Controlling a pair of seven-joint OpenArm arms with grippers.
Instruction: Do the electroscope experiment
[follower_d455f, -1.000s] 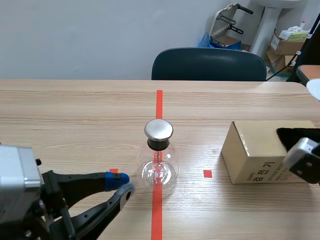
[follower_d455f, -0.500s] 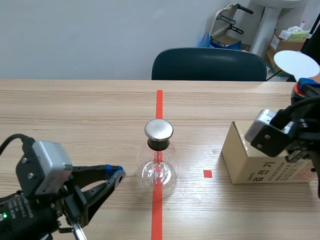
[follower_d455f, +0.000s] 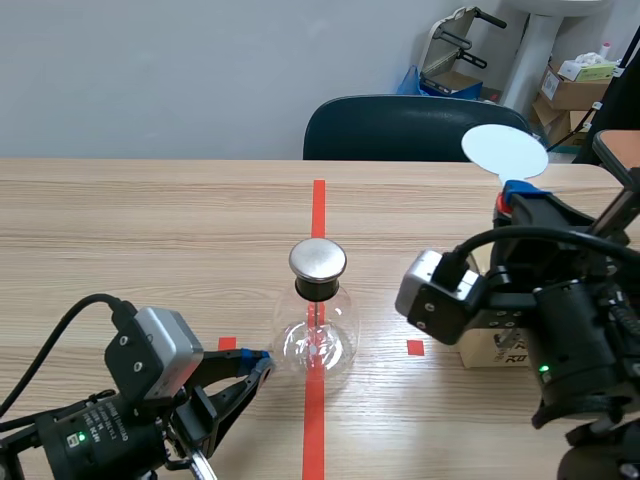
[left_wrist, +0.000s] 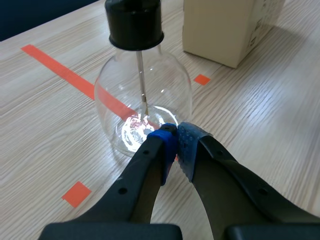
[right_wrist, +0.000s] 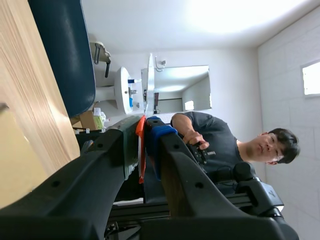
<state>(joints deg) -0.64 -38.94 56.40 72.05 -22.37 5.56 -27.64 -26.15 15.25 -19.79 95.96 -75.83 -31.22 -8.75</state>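
Table (follower_d455f: 150, 220): flask (left_wrist: 142, 95) ahead of tool (left_wrist: 176, 144) (left)

A clear glass flask (follower_d455f: 318, 330) with black stopper and metal cap stands upright on the bench (follower_d455f: 150, 220). The right pincer (follower_d455f: 512, 196) grips a raised white disc (follower_d455f: 505, 151).

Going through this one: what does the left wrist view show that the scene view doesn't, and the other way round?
Only the left wrist view: the left gripper seen close, its pads pressed together on nothing, right at the base of the flask; whether they touch the glass is unclear. The thin rod inside the flask is plain.

Only the scene view: the right gripper holding a white disc up high, and the flask's metal cap from above.

Both: the flask, the box, the tape line and the left gripper.
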